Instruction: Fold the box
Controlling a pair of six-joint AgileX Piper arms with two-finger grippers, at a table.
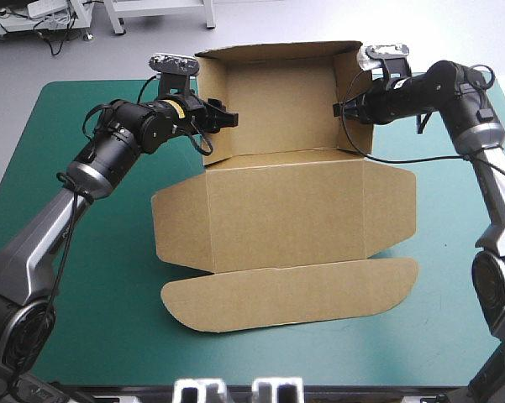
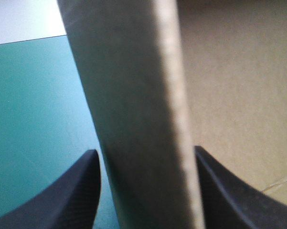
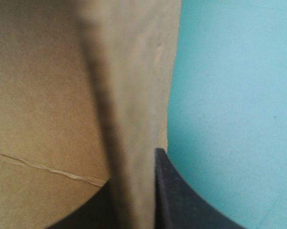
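Observation:
The brown box (image 1: 277, 206) lies mid-table, its far part standing as an open tray and its lid (image 1: 290, 294) flat toward the near edge. My left gripper (image 1: 228, 117) is at the tray's left wall. In the left wrist view that wall (image 2: 133, 95) stands between the black fingers (image 2: 86, 191) of the left gripper (image 2: 148, 152), which is open and straddles it. My right gripper (image 1: 340, 107) is at the tray's right wall. In the right wrist view the right gripper (image 3: 133, 183) is shut on that wall (image 3: 133, 95), with the tray's floor (image 3: 38, 95) beside it.
The teal-green cover (image 1: 84, 277) shows bare on both sides of the box and along the near edge. The lid's rounded front flap lies flat toward the near edge.

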